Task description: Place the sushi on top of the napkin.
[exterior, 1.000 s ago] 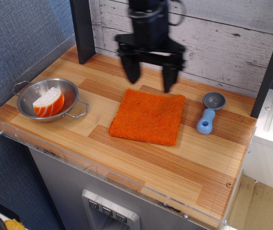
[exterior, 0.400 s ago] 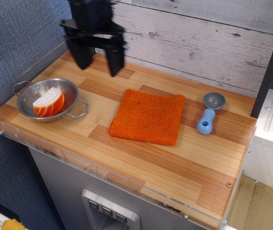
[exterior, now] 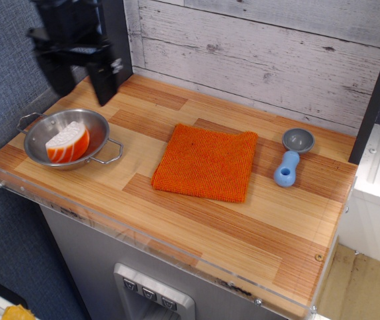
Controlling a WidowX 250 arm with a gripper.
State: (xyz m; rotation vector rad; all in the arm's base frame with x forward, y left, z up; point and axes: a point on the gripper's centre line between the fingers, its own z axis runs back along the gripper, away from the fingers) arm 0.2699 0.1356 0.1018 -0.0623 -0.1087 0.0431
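Observation:
The sushi (exterior: 68,142), orange with white stripes over a white rice base, lies tilted inside the round steel two-handled bowl (exterior: 43,127) at the left of the table. The napkin (exterior: 207,162), a square orange knitted cloth, lies flat mid-table with nothing on it. My gripper (exterior: 82,89) hangs above the table just behind the bowl, its two dark fingers pointing down, spread apart and empty. It is blurred with motion.
A blue-handled grey scoop (exterior: 291,155) lies right of the napkin. A dark post (exterior: 115,40) stands at the back left, and a plank wall runs behind the table. A clear guard rims the table's front edge (exterior: 143,233).
My gripper has swept left along the back of the table, from above the napkin's far edge to above the bowl. Its fingers stayed open. The sushi, napkin and scoop have not moved.

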